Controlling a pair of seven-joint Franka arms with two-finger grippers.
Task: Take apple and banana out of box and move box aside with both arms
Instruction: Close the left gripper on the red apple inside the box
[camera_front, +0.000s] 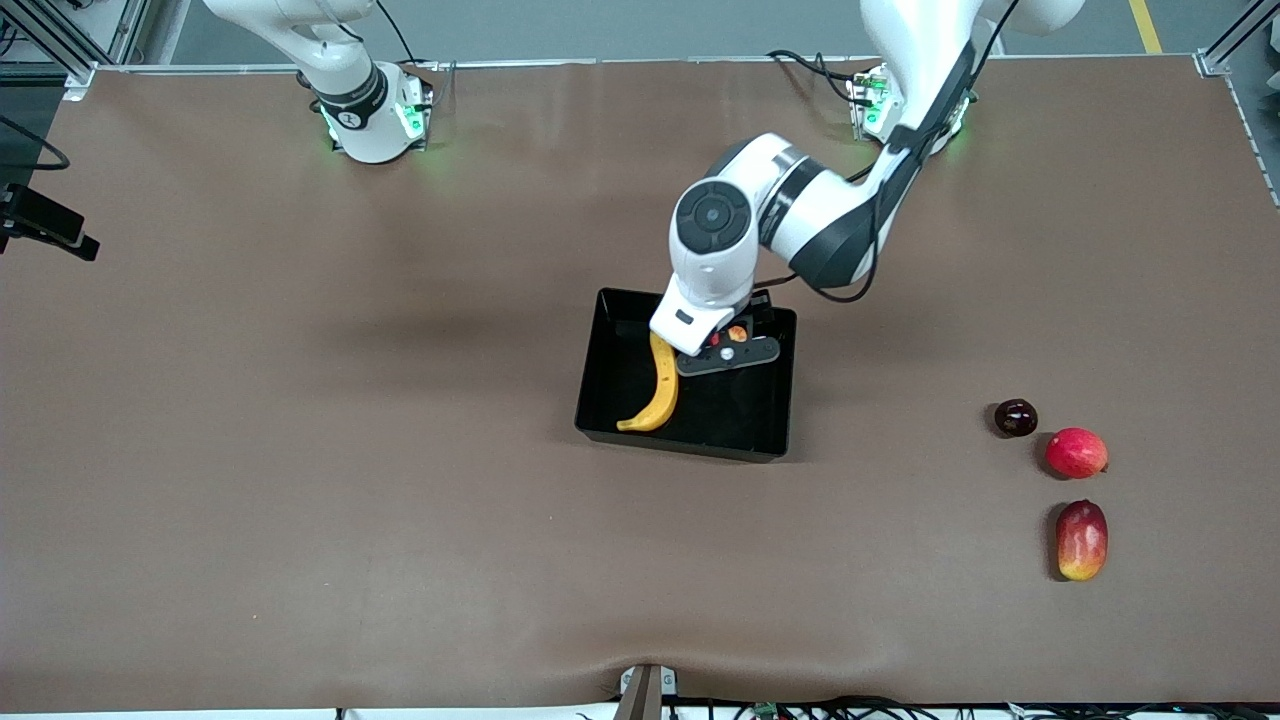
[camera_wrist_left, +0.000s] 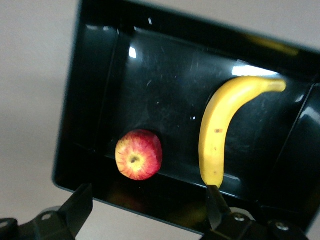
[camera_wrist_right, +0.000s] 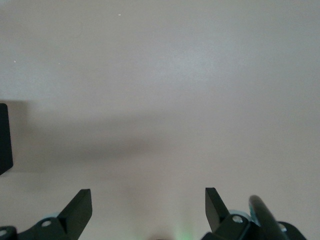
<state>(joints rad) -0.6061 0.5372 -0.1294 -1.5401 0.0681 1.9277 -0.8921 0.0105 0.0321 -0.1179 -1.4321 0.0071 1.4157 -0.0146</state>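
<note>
Nearest us, well apart from the black tray (camera_front: 612, 400), lies a mango (camera_front: 1081, 540). We see banana (camera_front: 655, 392) and apple (camera_wrist_left: 139, 154) in the tray, under the empty, wide-open left hand (camera_wrist_left: 147, 210). Our right hand (camera_wrist_right: 148, 210) waits open, empty, above bare tabletop (camera_wrist_right: 160, 75).

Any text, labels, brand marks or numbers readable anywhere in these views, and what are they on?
None can be read.
Right arm's dark wrist band: a small white mark, too small to read.
Black tray, banana, apple: no label or print shows.
</note>
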